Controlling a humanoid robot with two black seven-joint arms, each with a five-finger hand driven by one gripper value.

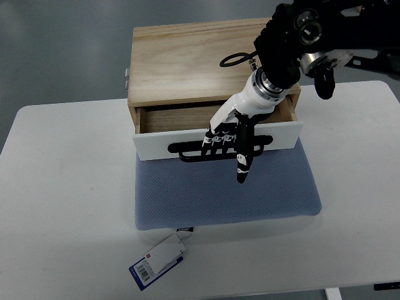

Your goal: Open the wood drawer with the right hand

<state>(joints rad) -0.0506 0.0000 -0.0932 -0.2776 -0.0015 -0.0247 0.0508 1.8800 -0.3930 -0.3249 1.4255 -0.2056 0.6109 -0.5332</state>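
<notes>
A: Item one, the wood drawer (187, 117)?

B: Pale wooden box, one drawer with a white front panel (153, 145) and a black bar handle (187, 152). Drawer stands partly pulled out, bare wood interior showing behind the panel. Located at the far middle of the surface, panel facing the robot.

A: Right hand (228, 139)?

B: Black-and-white, arm entering from the upper right. Fingers curled over the panel's top edge onto the black handle, closed around it; one finger points straight down past the handle.

A: Underneath?

B: Blue padded mat (225, 190), the box sitting on its far edge, the panel overhanging it.

A: Further items?

B: A blue-and-white tag (159, 260) with a barcode, lying near the mat's front left corner. All carried on a white surface (62, 206).

A: Left hand?

B: Not shown.
</notes>
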